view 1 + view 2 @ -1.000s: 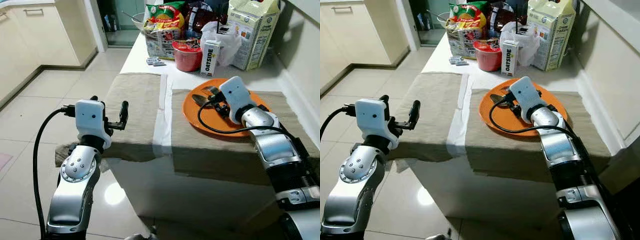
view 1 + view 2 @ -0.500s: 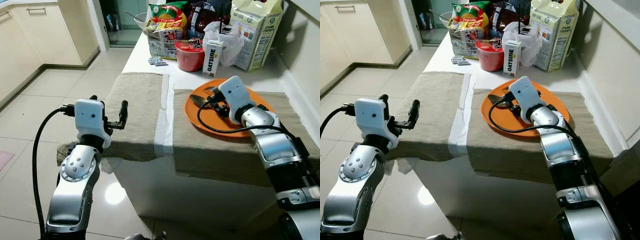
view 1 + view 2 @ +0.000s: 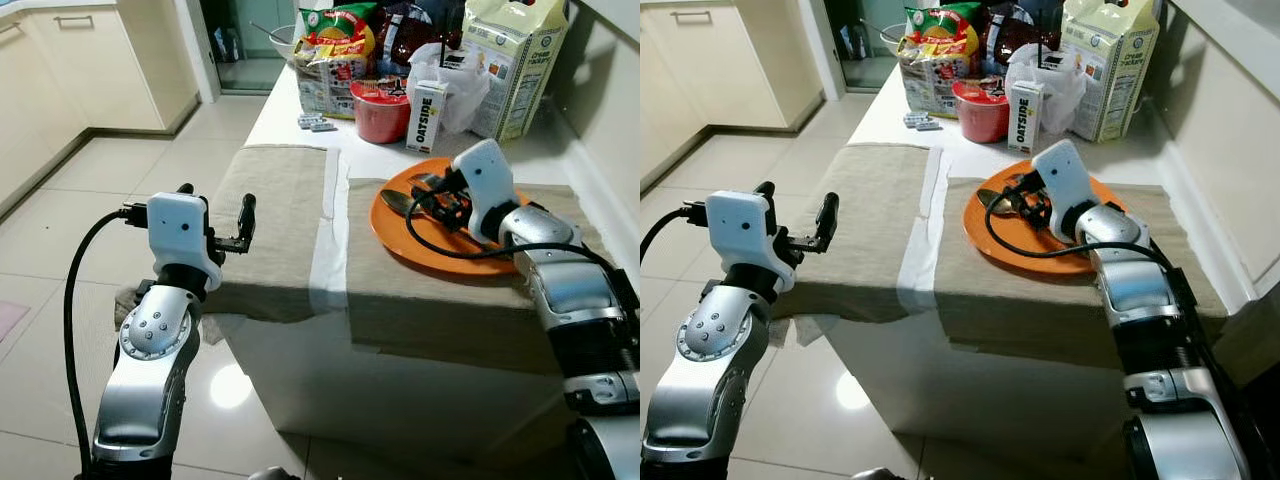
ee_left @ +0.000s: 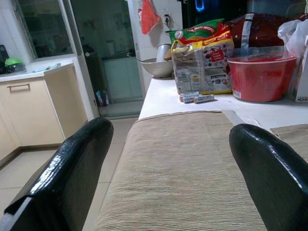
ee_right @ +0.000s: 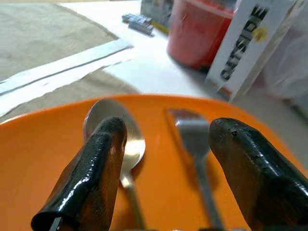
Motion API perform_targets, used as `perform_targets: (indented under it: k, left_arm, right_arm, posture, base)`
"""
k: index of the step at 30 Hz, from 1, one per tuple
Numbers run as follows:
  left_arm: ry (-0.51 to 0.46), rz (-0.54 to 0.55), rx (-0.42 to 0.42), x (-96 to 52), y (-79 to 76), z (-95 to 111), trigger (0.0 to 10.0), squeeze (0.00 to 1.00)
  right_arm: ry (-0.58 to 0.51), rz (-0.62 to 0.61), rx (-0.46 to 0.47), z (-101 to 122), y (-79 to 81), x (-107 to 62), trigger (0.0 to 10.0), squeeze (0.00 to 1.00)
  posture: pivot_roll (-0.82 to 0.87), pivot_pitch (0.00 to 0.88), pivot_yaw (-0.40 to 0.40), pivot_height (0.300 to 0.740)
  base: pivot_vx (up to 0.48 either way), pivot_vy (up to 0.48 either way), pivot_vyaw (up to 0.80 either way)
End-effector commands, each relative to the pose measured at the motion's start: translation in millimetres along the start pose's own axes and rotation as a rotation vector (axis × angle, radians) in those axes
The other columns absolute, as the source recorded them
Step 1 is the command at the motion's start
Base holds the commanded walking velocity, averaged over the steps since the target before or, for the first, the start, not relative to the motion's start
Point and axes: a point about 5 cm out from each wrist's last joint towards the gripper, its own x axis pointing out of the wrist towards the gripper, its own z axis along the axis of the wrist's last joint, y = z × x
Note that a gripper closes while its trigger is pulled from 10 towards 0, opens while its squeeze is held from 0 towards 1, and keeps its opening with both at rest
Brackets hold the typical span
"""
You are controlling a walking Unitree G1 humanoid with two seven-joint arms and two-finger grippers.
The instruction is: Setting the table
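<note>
The spoon (image 5: 115,137) and fork (image 5: 195,139) lie side by side on the orange plate (image 3: 440,250), which sits on the right-hand beige placemat (image 3: 440,290) of the white table (image 3: 290,105). Since a second ago the right gripper (image 5: 163,159) has shifted only slightly and turned a little, its white wrist housing still over the plate's right part. Its fingers (image 5: 98,159) are spread apart, holding nothing, one over the spoon's bowl and the other just beside the fork; whether they touch the cutlery is hard to tell. The right forearm reaches up from the table's near edge, wrist bent down toward the plate. The left gripper (image 3: 243,222) has hardly moved: it hovers at the near left corner of the left placemat (image 4: 183,159), forearm upright, fingers parted and empty, pointing along the mat toward the red bowl (image 4: 262,77) and snack bags (image 4: 202,60).
</note>
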Motion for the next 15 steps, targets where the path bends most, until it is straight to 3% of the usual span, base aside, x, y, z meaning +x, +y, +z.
perform_targets:
  k: [1,15]
  left_arm:
    - [0.003,0.016,0.013,0.0,2.9,0.3,10.0,0.00]
    - [0.002,0.017,0.009,-2.4,2.4,1.6,10.0,0.00]
  right_arm:
    - [-0.012,0.032,0.010,4.3,0.3,-3.2,10.0,0.00]
    - [0.033,0.146,0.040,-1.5,5.4,-6.3,10.0,0.00]
  posture:
    - [-0.10,0.000,0.079,0.740]
    - [-0.10,0.000,0.077,0.740]
  base:
    - [0.000,0.000,0.00]
    - [0.000,0.000,0.00]
